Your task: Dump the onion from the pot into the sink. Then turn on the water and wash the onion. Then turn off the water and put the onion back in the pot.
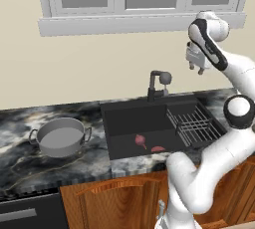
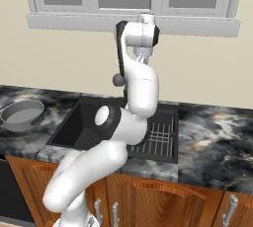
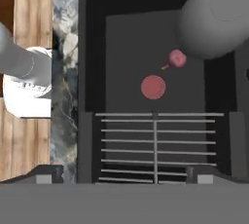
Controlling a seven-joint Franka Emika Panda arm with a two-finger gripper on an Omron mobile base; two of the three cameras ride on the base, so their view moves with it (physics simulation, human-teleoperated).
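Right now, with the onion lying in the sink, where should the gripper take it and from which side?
Grip the onion across its round bulb, coming straight down from above, fingers clear of the thin stem pointing sideways. It lies loose on the flat sink floor, apart from the red sliver and the rack. The gripper hangs open high above.

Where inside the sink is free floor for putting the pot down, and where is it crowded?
In the sink, the left half of the floor, between the left wall and the onion, is bare. The front middle is crowded: the onion and a flat pink-red sliver lie close together. The wire rack covers the right side. The pot stands on the counter.
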